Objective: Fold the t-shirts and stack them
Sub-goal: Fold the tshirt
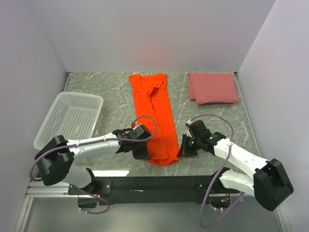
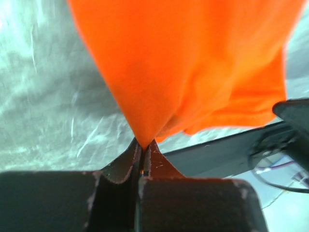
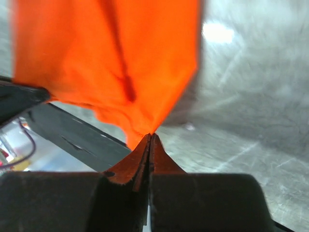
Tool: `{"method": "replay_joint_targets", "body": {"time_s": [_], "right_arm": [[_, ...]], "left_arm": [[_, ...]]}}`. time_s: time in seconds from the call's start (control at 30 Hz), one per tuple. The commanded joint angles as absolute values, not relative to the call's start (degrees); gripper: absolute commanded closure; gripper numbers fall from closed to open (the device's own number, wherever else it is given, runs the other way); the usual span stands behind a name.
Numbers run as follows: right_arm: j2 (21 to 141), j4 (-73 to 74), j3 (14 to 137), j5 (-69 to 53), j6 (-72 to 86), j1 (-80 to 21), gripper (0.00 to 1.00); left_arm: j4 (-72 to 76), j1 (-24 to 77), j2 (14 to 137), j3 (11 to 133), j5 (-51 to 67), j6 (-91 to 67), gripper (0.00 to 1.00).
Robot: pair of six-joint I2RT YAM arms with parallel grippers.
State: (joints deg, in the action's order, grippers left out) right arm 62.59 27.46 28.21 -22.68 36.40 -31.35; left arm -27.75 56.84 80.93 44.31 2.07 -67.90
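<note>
**Worktop scene, overhead and wrist cams:** A grey marbled worktop (image 1: 116, 92), boxed in by white walls, is shown w/ two t-shirts laid on it. The orange t-shirt (image 1: 157, 113), folded lengthwise into a long strip, is stretched down the ctr from the far edge toward the arms' bases, and creases are bunched at its far end. A white mesh basket (image 1: 82, 95) is set at the left side, well apart from the strip. The pink t-shirt (image 1: 213, 88), folded to a compact rectangle, is parked in the far right corner, apart from the orange one.

The strip's near end is flanked by both arms. The left hand (image 1: 147, 154) is clamped on the strip's near left corner. In the left wrist view the cloth (image 2: 193, 63) is seen nipped between the closed fingers of that hand (image 2: 144, 145) and rising from them like a tent. The right hand (image 1: 182, 150) is placed at the near right corner. In the right wrist view a point of the orange fabric (image 3: 111, 63) is caught at the tips of the hand (image 3: 150, 135), w/ no gap left between the fingers. From overhead, the contact on that side is too small to be made out.
</note>
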Motion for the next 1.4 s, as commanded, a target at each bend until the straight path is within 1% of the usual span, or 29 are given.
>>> {"method": "replay_joint_targets", "body": {"time_s": [0.0,0.13,0.23,0.33,0.37,0.4,0.47,0.5,0.73,0.77,0.8,0.83,0.87,0.9,0.93,0.97,1.0,1.03,1.07,1.13,1.17,1.2,1.23,1.3,1.37], "right_arm": [[61.17,25.58,35.48,-19.61,35.95,-31.46,1.00],[66.86,25.67,43.67,-14.78,35.25,-29.89,1.00],[71.88,24.09,50.43,-11.34,36.03,-27.87,1.00],[79.08,22.59,57.99,-10.54,35.95,-26.55,1.00],[81.19,23.02,62.27,-10.63,35.86,-25.85,1.00],[85.04,23.03,64.32,-10.46,35.95,-25.49,1.00],[88.75,22.77,68.18,-10.46,36.30,-24.09,1.00],[92.51,23.29,72.64,-10.98,36.12,-23.56,1.00],[109.58,28.30,91.56,-11.87,34.89,-20.31,1.00],[110.99,28.82,94.54,-11.87,34.89,-20.04,1.00],[113.70,28.57,95.79,-12.21,34.81,-19.78,1.00],[114.95,27.61,96.93,-12.83,34.54,-19.25,0.98],[116.27,26.90,98.16,-13.44,34.19,-18.90,0.75],[118.98,27.24,101.48,-15.80,33.67,-18.55,0.62],[120.40,28.12,103.25,-16.08,33.31,-18.11,0.56],[121.28,30.04,105.62,-15.91,32.61,-17.93,0.50],[121.64,30.75,105.82,-15.04,31.91,-17.93,0.47],[121.12,31.11,105.12,-14.68,31.12,-17.93,0.46],[119.98,30.85,103.46,-14.85,30.94,-17.93,0.45],[114.19,27.61,93.64,-15.90,31.37,-18.10,0.45],[111.73,24.47,85.34,-16.26,31.64,-18.45,0.45],[106.92,22.87,81.17,-16.78,31.99,-18.46,0.45],[104.53,21.46,77.12,-17.40,32.69,-18.63,0.45],[99.78,19.61,68.43,-17.84,32.87,-18.81,0.46],[98.18,19.86,63.66,-18.28,33.31,-19.07,0.46]], "left_arm": [[-28.92,53.37,79.36,48.60,0.62,-65.22,0.99],[-28.39,47.04,79.45,51.58,0.35,-62.58,0.99],[-24.80,41.15,81.12,55.36,1.66,-60.04,0.99],[-24.69,36.84,85.33,61.51,0.88,-57.58,0.99],[-24.26,35.78,87.87,63.09,1.14,-56.00,0.99],[-24.52,33.60,89.20,65.19,1.32,-55.64,0.99],[-25.13,31.47,93.31,70.56,1.58,-53.97,0.99],[-25.57,29.72,94.73,72.23,1.15,-53.53,0.99],[-26.54,22.86,108.36,86.37,6.41,-49.31,0.99],[-26.46,22.42,110.72,87.88,6.76,-48.70,0.98],[-26.98,21.37,111.96,89.20,7.20,-48.34,0.93],[-27.07,21.01,112.93,90.34,7.64,-47.82,0.84],[-27.16,20.66,114.42,91.40,7.73,-47.29,0.73],[-27.33,20.13,115.04,92.62,7.91,-46.85,0.49],[-26.99,19.87,115.31,92.64,8.26,-46.58,0.35],[-26.90,19.60,115.31,92.38,9.31,-46.50,0.25],[-26.89,19.43,114.88,91.07,9.93,-46.23,0.15],[-25.94,19.42,114.18,89.75,9.93,-46.06,0.01],[-25.58,19.42,111.82,88.17,10.19,-46.32,0.01],[-23.48,19.69,108.74,80.97,11.07,-46.76,0.01],[-22.86,19.95,105.15,77.73,11.07,-47.54,0.01],[-22.24,20.82,103.55,75.00,10.81,-47.81,0.01],[-21.80,21.44,101.97,69.75,10.72,-48.07,0.01],[-21.71,23.19,98.80,65.67,10.20,-49.22,0.01],[-21.19,24.25,97.04,60.57,10.72,-50.70,0.02]]}}
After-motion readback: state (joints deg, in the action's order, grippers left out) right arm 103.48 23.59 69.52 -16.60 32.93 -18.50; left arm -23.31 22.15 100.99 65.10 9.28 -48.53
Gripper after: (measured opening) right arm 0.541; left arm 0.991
